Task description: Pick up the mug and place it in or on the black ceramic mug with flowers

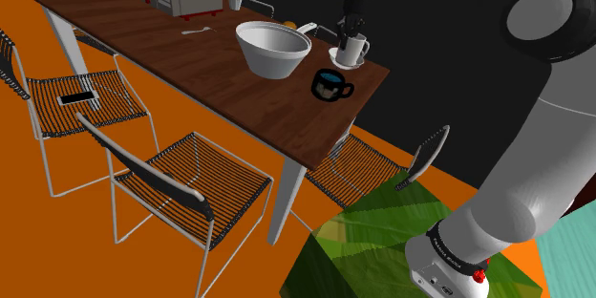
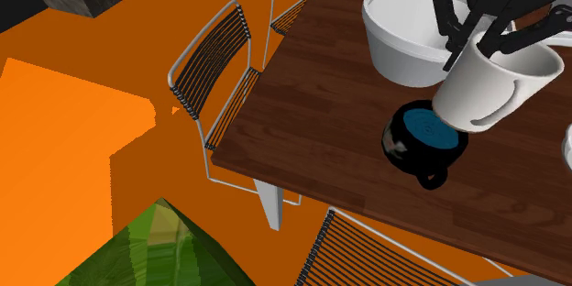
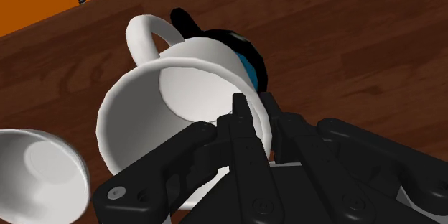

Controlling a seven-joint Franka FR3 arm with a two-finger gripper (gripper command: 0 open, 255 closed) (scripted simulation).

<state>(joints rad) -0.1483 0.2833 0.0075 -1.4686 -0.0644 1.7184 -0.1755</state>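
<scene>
Aloft, the tool (image 3: 255,113) pinches the white mug (image 2: 495,82) over the black mug (image 2: 414,139) — wooden table (image 2: 312,101), orange floor (image 2: 73,119).

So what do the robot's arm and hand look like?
The chunky white arm has rounded shells, dark grey round joint caps and a black ring near its base. The all-black two-finger gripper has small round screws.

My claw (image 3: 255,118) pinches the wall of the plain white mug (image 2: 495,78), one finger inside and one outside. The mug hangs tilted, clear of the wooden table (image 2: 312,101). Close below it the black mug (image 2: 417,142) stands upright on the table, teal inside, with pale flecks on its side.
</scene>
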